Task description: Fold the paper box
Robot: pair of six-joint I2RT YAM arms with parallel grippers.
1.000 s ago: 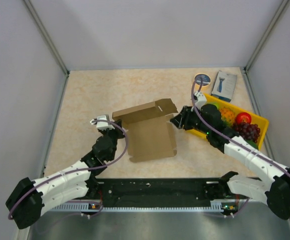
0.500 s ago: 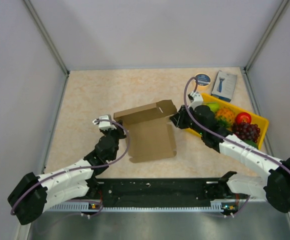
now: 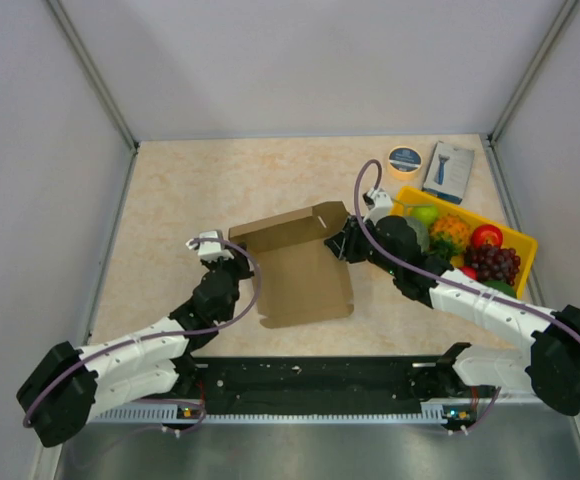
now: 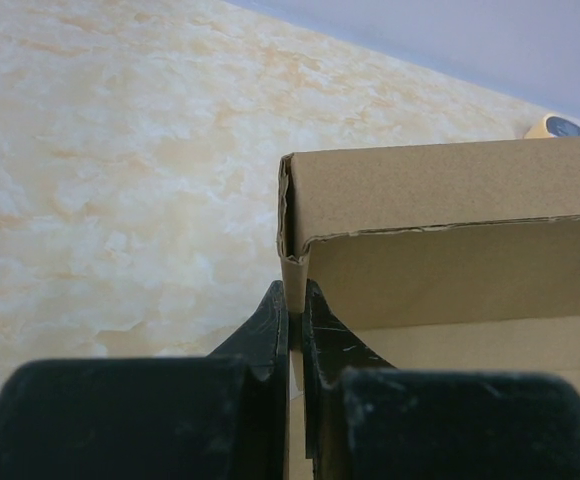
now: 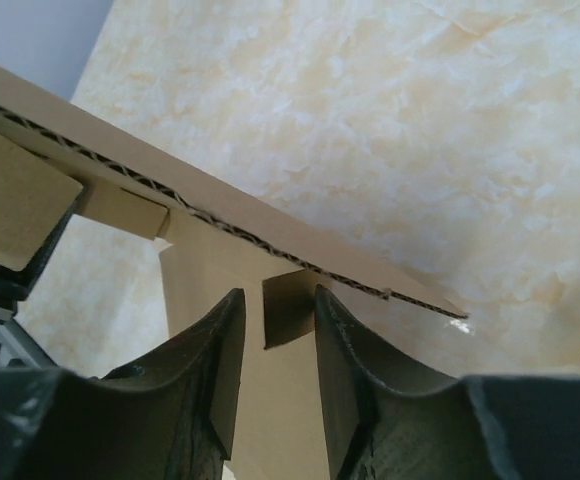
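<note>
The left tool (image 4: 294, 292) pinches a raised wall of the paper box (image 3: 301, 275); the right tool (image 5: 276, 302) stands parted astride its tab.

readable text: none | blue-and-white box (image 3: 448, 171): printing too small to read

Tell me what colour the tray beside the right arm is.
Yellow. The tray shows best in the top external view.

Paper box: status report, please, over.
Left jaws shut on paper box corner. Right jaws open around a side tab. Rear wall raised, base flat. Nothing blocking.
</note>
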